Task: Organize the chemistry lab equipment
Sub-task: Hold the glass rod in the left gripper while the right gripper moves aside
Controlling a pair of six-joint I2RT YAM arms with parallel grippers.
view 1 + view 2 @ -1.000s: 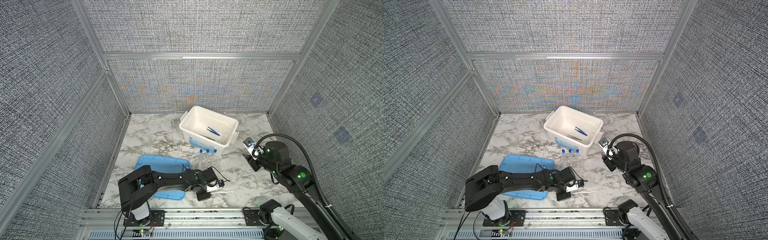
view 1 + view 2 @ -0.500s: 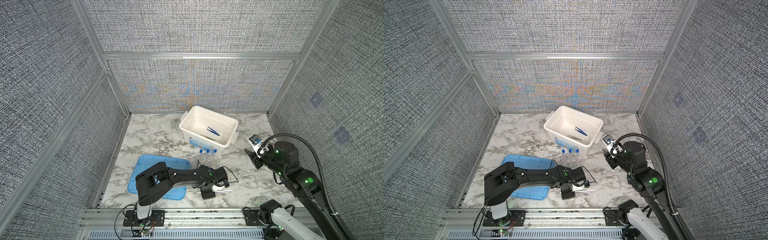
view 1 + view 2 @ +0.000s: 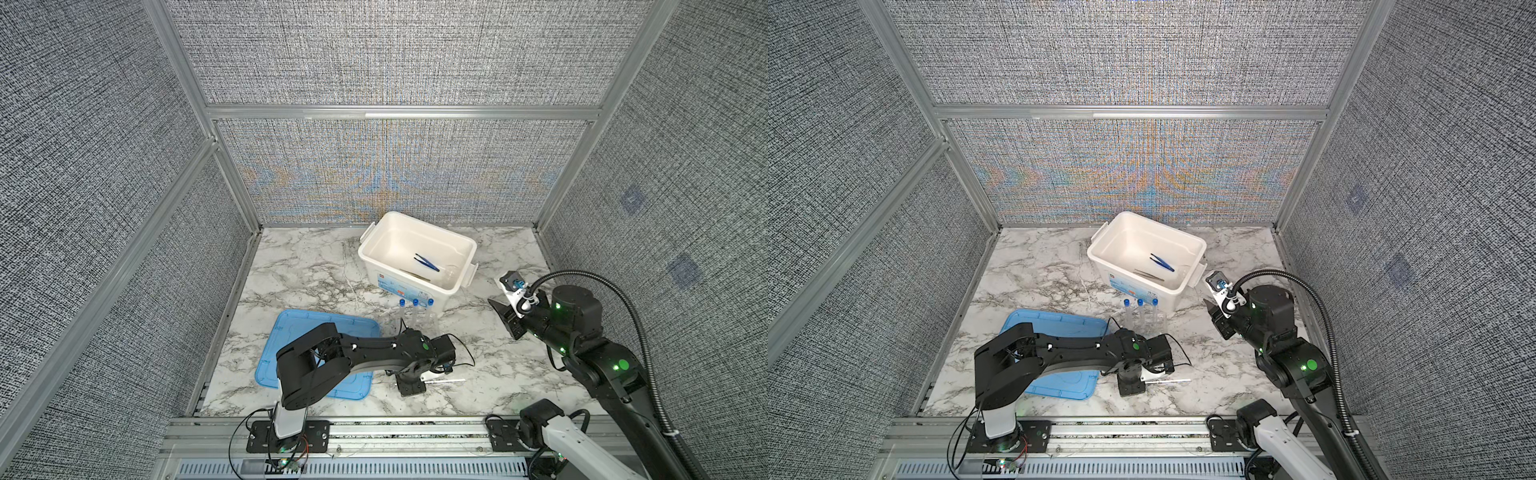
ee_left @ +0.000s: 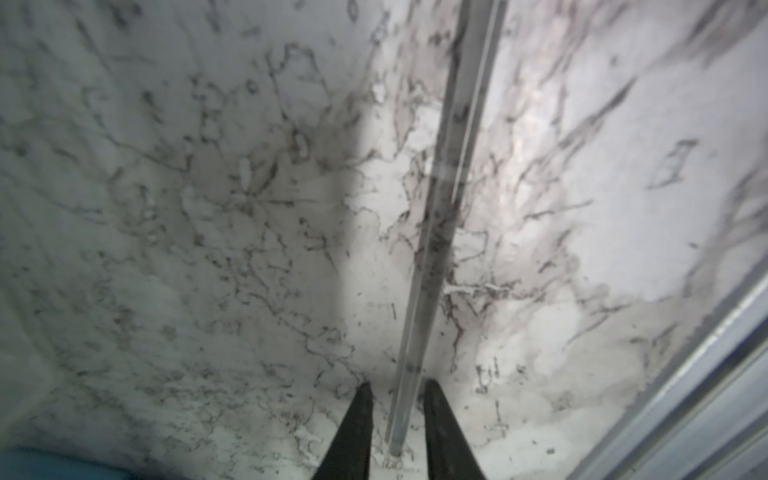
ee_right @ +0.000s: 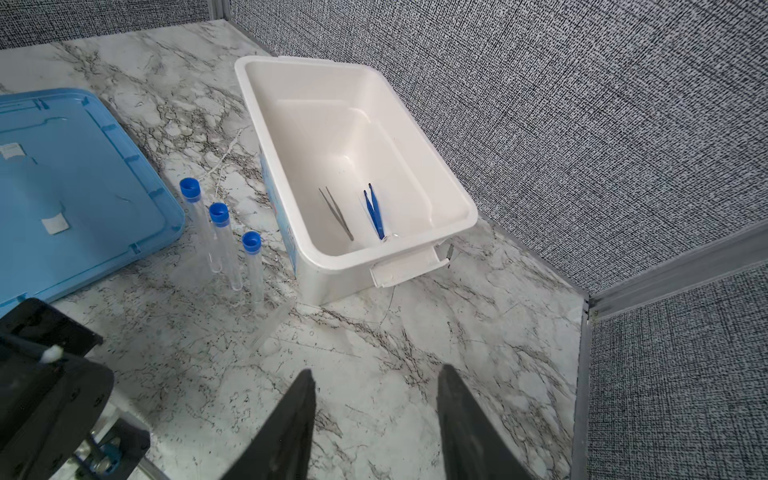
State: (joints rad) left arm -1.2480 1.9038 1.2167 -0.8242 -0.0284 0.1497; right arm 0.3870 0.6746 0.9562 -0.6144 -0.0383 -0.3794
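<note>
Thin white stick lies flat on the marble tabletop near its front edge. Its long axis runs side to side in both top views: the free end points toward the right arm's side, the other end sits between the fingers of the left gripper. Left jaws stand narrowly apart astride the stick, a sliver of table showing on each side, no pinch seen; right gripper hangs spread and empty beside the white tub.
</note>
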